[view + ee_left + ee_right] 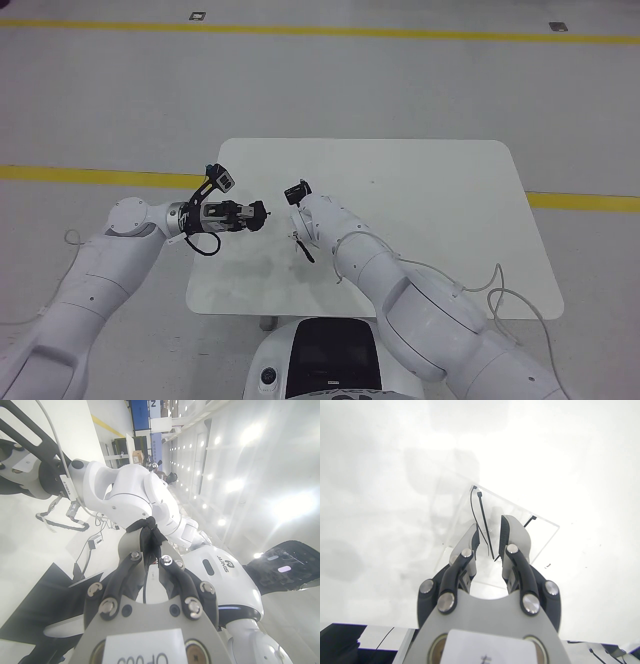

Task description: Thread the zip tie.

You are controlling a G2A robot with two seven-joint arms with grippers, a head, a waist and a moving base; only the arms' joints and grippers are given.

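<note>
Below the right gripper [490, 525], one tray [520, 506] holds three zip ties [483, 517].

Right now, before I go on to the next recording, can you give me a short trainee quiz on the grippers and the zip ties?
1. True or false: the right gripper is shut.
2. Multiple choice: the zip ties below the right gripper lie on: A) a clear tray; B) a blue cloth; C) a metal bowl.
3. Fill in the blank: the left gripper is ____ on a black item.

Key: 1 false, its fingers are apart; 2 A; 3 shut.
</note>
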